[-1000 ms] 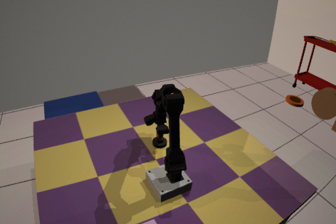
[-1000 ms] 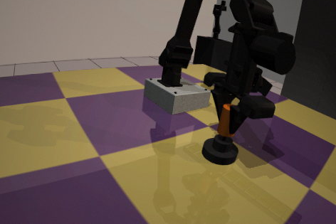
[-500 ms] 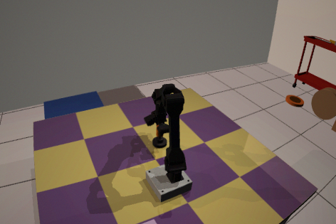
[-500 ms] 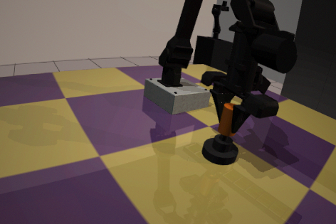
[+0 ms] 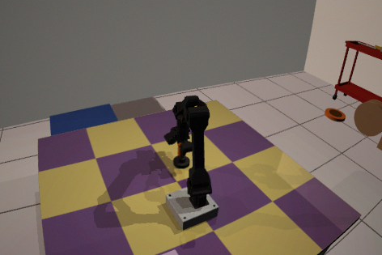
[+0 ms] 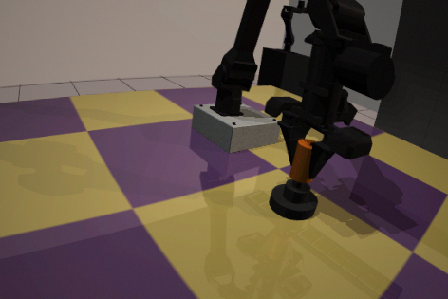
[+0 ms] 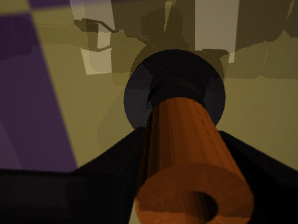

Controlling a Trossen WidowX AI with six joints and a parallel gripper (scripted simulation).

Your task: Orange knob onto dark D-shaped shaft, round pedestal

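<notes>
My gripper [image 6: 304,164] [image 5: 179,146] is shut on the orange knob [image 6: 302,159] [image 7: 187,160] [image 5: 179,149], a tall cylinder held upright with its hole showing on top in the wrist view. The knob stands directly over the dark round pedestal [image 6: 293,200] [image 7: 137,95] [image 5: 181,162], its lower end at the top of the dark shaft. A short dark piece of the shaft [image 6: 298,184] shows between the knob and the pedestal's disc. The shaft's flat side is hidden.
The arm's grey base block [image 5: 192,209] [image 6: 234,129] stands on the purple and yellow checkered mat [image 5: 73,179] [image 6: 71,177], close to the pedestal. A red cart [image 5: 358,71], an orange ring [image 5: 335,114] and a brown round object [image 5: 369,117] are far off on the tiled floor.
</notes>
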